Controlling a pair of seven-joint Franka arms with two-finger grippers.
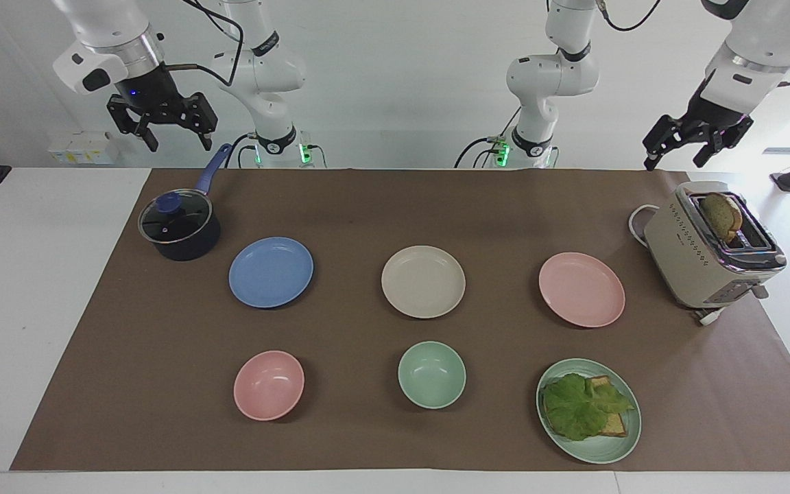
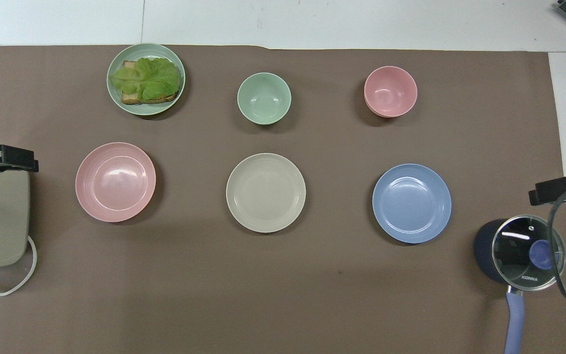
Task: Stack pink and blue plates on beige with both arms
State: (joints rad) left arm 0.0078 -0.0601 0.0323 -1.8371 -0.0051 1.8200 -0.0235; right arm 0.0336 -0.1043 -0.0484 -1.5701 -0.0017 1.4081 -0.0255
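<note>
Three plates lie in a row across the brown mat. The beige plate (image 1: 423, 281) (image 2: 266, 192) is in the middle. The blue plate (image 1: 271, 272) (image 2: 411, 203) lies toward the right arm's end, and the pink plate (image 1: 581, 289) (image 2: 115, 182) toward the left arm's end. My right gripper (image 1: 177, 143) hangs open in the air over the saucepan's end of the mat, holding nothing. My left gripper (image 1: 674, 161) hangs open and empty above the toaster's end of the mat. Neither gripper touches a plate.
A lidded dark saucepan (image 1: 180, 228) stands beside the blue plate. A beige toaster (image 1: 710, 247) with bread in it stands beside the pink plate. Farther from the robots sit a pink bowl (image 1: 269, 385), a green bowl (image 1: 431, 374) and a green plate (image 1: 614, 449) with lettuce on toast.
</note>
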